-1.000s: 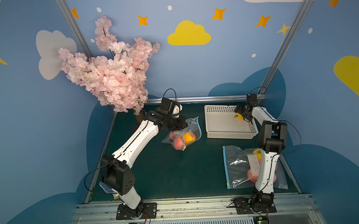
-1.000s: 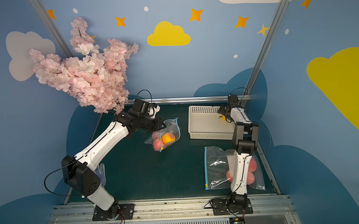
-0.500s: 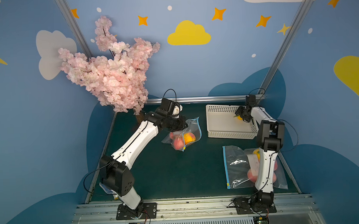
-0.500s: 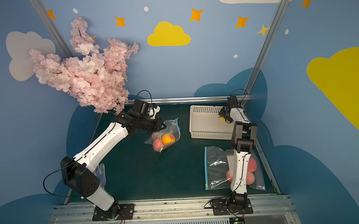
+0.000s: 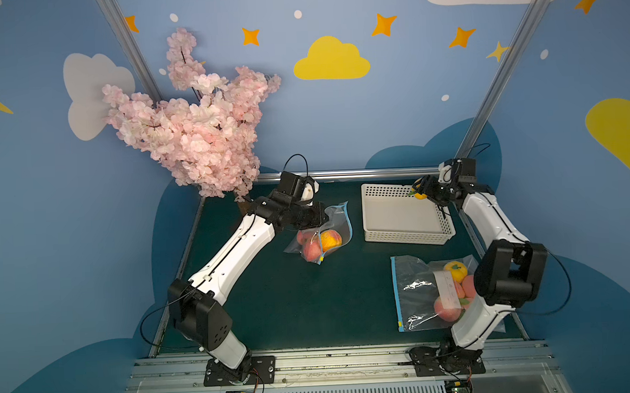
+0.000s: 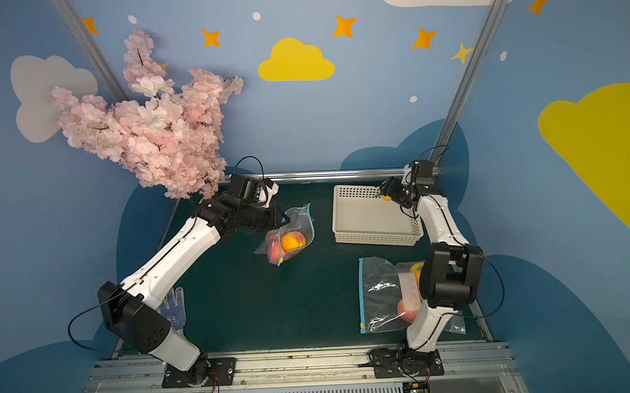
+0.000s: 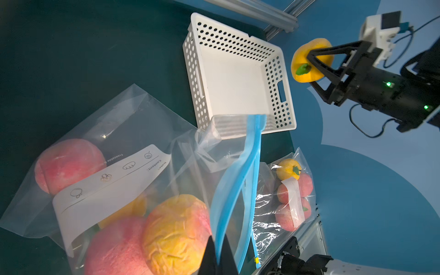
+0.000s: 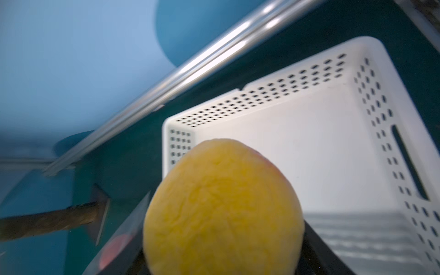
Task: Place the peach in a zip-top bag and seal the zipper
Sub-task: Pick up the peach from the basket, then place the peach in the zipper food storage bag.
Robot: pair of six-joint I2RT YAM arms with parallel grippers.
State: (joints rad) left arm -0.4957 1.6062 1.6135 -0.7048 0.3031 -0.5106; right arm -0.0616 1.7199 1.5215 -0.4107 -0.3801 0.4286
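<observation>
Yellow peach (image 7: 298, 57), clamped in the right hand (image 7: 310, 69) above the basket's (image 7: 228, 38) far corner, should enter low into the bag (image 7: 133, 123) beside the basket, its zipper lip pinched by the left hand (image 7: 220, 257).

We see a yellow peach (image 7: 316, 44), black fingers (image 7: 338, 48), a white basket (image 5: 406, 239) dotted with holes, a clear bag (image 5: 338, 218) with a blue zipper (image 7: 234, 188), and a dark green bench (image 5: 292, 297).

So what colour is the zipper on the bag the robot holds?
Light blue. The zipper shows best in the left wrist view.
</observation>
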